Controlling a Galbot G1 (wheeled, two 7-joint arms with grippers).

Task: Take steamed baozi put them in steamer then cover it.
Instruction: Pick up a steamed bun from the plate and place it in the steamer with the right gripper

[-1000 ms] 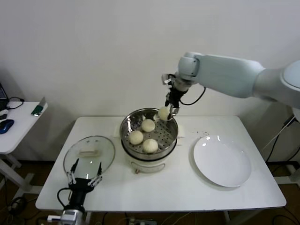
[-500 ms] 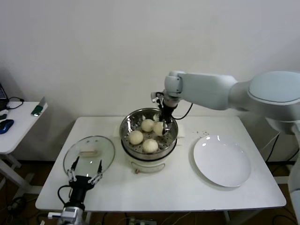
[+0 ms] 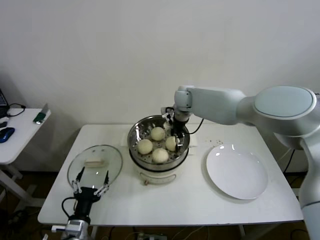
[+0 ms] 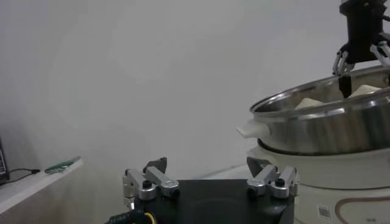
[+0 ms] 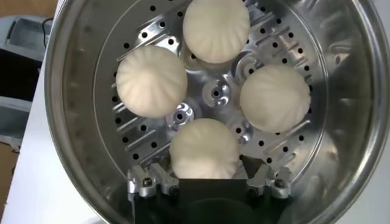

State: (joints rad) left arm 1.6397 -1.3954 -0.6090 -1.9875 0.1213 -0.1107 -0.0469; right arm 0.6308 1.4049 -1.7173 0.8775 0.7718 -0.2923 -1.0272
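My right gripper (image 3: 176,134) hangs inside the steamer (image 3: 136,131), close to its far right wall, fingers apart around the rightmost of the four baozi (image 5: 204,147), which sits on the perforated floor. The other three buns fill the rest of the basket, little room between them. My left gripper (image 3: 90,190) waits at the table's (image 3: 200,205) near left edge, jaws wide, just before the glass cover (image 3: 95,162). To the right lies a white plate (image 3: 237,172); my wrist partly hides the steamer's back rim
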